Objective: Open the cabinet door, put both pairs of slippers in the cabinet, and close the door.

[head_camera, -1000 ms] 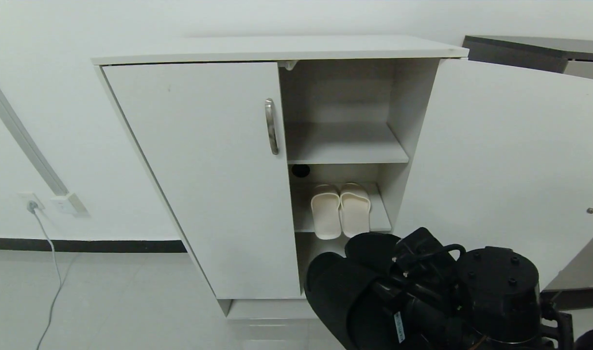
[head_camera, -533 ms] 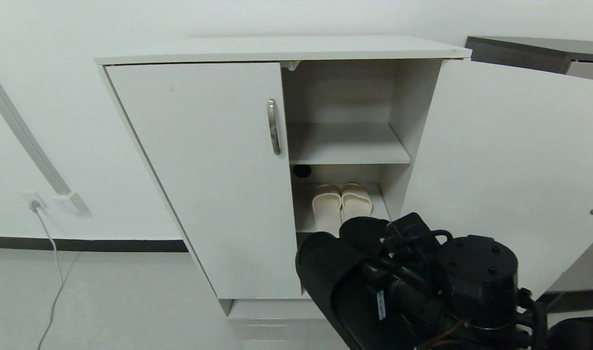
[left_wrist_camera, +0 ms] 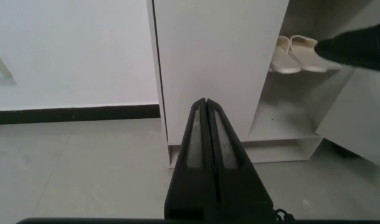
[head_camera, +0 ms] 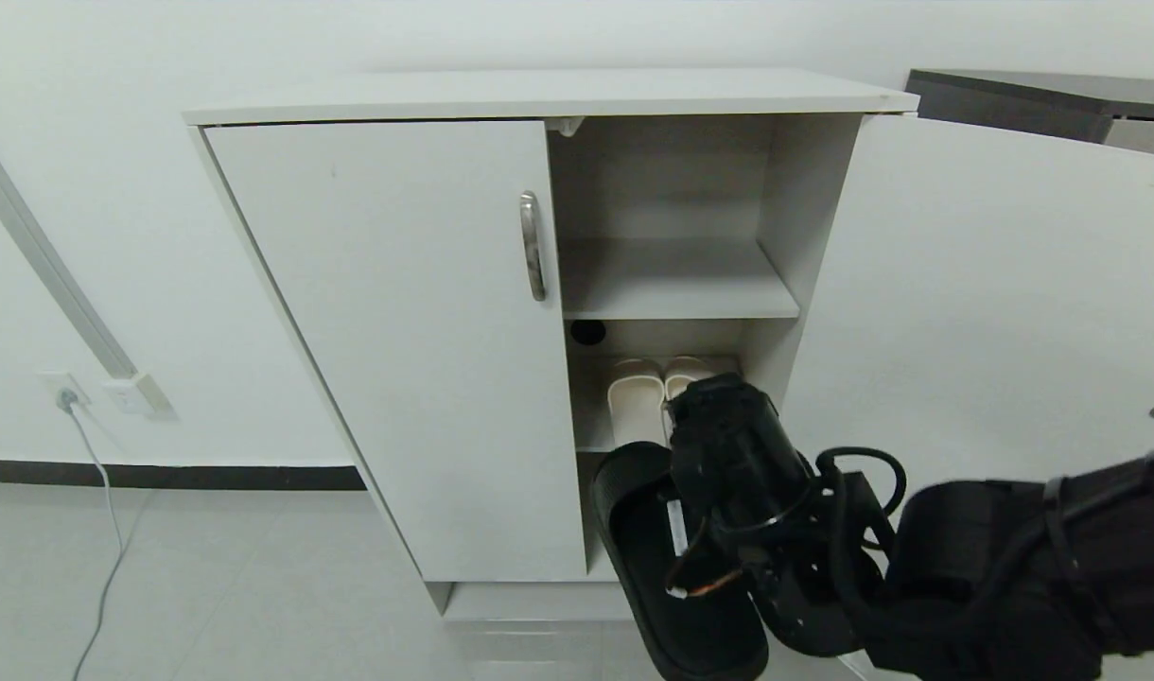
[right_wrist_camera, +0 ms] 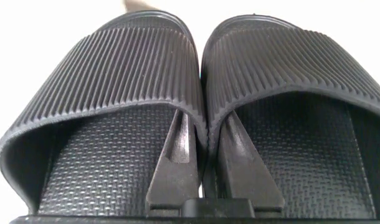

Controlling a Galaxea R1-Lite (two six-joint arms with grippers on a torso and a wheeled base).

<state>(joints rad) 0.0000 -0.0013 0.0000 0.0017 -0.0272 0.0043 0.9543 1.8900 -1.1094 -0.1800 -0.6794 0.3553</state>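
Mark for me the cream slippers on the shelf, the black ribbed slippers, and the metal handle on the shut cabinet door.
cream foam slippers (head_camera: 636,405), head view, strap of the left one.
black ribbed rubber slippers (right_wrist_camera: 134,74), right wrist view, ribbed strap.
curved metal door handle (head_camera: 532,246), head view, mid-bar.

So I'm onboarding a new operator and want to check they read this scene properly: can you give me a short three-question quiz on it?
1. True or false: the white slippers lie inside the cabinet.
2. What does the right gripper hold?
A) the black slippers
B) the door handle
C) nothing
3. Fill in the blank: the left gripper is empty and its fingers are ____ (open or shut).

Key: 1 true; 2 A; 3 shut.
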